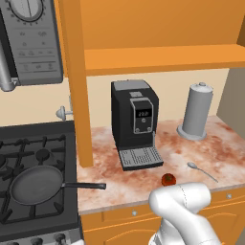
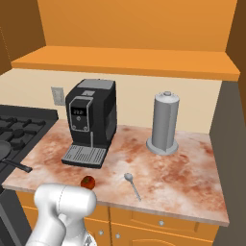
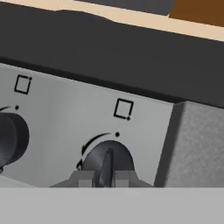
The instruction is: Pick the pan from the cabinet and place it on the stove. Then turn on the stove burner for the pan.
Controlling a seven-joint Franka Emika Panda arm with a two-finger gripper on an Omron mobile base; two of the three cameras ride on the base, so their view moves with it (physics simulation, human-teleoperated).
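The dark grey pan [image 1: 34,184] sits on the front right grate of the black stove [image 1: 19,217], its thin black handle [image 1: 86,185] reaching right over the counter edge. The stove burner beneath the pan is hidden; another burner cap [image 1: 43,154] shows behind it. From the right, the pan's rim [image 2: 3,149] and the stove [image 2: 21,126] show at the left edge. In the hand view my gripper [image 3: 106,177] is shut on the ridge of a dark stove knob [image 3: 107,158] on the grey control panel. The orange cabinet [image 1: 158,28] stands open above the counter.
A second knob [image 3: 11,136] sits left on the panel. On the marble counter [image 1: 210,158] stand a black coffee machine [image 1: 135,119] and a grey canister [image 1: 196,111], with a spoon [image 1: 201,171] and a small red fruit [image 1: 168,179] near the front. A grey microwave [image 1: 33,38] hangs over the stove.
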